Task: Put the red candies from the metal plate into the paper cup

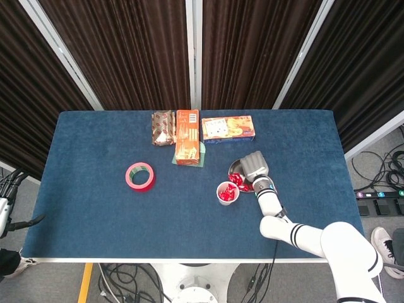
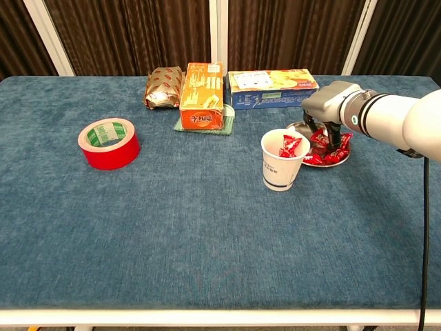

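Covering the table [image 2: 172, 227] – blue cloth, dark curtains [image 1: 126, 50] behind – right hand [image 2: 329, 110] grip unclear.

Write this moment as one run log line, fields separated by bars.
right hand: fingers down in metal plate among red candies | paper cup: upright, holds candy | left hand: beside table, idle

metal plate [image 2: 300, 127]: far half hidden by right hand [image 2: 326, 105] | grasp unclear

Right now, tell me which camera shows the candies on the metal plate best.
The chest view: the red candies lie in plain sight on the metal plate, below the right hand. In the head view the hand covers most of them; only a red patch shows.
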You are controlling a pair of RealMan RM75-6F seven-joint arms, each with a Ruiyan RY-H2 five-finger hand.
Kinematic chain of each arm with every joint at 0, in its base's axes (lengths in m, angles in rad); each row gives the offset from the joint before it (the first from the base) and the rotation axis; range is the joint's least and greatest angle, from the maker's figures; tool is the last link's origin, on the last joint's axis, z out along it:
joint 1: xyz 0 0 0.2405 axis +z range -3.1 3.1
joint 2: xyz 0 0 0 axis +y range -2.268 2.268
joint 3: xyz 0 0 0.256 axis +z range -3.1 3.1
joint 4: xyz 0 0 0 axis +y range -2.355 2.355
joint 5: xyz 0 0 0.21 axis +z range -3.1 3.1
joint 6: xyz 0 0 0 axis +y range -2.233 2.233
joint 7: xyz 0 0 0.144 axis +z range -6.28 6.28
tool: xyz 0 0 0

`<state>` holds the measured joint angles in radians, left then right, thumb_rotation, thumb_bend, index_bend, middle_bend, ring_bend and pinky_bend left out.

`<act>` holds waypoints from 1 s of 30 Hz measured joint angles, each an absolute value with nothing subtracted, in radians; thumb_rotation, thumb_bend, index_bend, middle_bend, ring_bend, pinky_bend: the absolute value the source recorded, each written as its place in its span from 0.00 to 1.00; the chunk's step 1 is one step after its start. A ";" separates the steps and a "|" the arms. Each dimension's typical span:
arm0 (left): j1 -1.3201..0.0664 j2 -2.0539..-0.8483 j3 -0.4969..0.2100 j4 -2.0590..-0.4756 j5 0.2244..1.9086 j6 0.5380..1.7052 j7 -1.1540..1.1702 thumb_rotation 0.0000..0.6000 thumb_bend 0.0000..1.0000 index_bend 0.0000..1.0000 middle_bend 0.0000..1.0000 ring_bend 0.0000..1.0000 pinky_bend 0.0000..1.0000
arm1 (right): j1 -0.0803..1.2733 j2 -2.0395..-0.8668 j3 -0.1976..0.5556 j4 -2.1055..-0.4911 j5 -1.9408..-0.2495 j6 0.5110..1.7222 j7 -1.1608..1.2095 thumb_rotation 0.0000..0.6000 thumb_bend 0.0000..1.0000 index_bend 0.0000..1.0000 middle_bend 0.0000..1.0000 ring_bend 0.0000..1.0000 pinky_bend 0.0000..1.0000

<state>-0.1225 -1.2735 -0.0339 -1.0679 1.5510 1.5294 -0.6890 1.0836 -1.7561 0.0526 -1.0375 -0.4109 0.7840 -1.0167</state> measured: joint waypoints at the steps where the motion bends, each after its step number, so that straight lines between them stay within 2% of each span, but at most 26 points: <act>1: -0.122 -1.273 -0.034 -1.068 1.551 1.530 -0.690 1.00 0.12 0.13 0.10 0.03 0.10 | 1.083 -1.756 0.053 -1.038 -0.415 0.785 -1.015 1.00 0.21 0.57 1.00 1.00 1.00; 13: -0.121 -1.273 -0.033 -1.069 1.553 1.533 -0.697 1.00 0.12 0.13 0.10 0.03 0.10 | 1.073 -1.755 0.063 -1.045 -0.450 0.795 -0.994 1.00 0.26 0.68 1.00 1.00 1.00; 19: -0.122 -1.270 -0.035 -1.075 1.555 1.537 -0.689 1.00 0.12 0.13 0.10 0.03 0.10 | 1.071 -1.726 0.077 -1.094 -0.487 0.823 -0.976 1.00 0.27 0.70 1.00 1.00 1.00; 25: -0.123 -1.268 -0.034 -1.087 1.554 1.535 -0.675 1.00 0.12 0.13 0.10 0.03 0.10 | 1.068 -1.654 0.093 -1.225 -0.537 0.883 -0.967 1.00 0.27 0.70 1.00 1.00 1.00; 30: -0.123 -1.266 -0.033 -1.101 1.558 1.539 -0.660 1.00 0.12 0.13 0.10 0.03 0.10 | 1.064 -1.566 0.103 -1.404 -0.590 0.945 -0.966 1.00 0.27 0.70 1.00 1.00 1.00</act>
<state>-0.1232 -1.2664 -0.0334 -1.1008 1.5580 1.5389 -0.6602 1.0642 -1.5662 0.1034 -1.4041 -0.5895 0.9448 -0.9660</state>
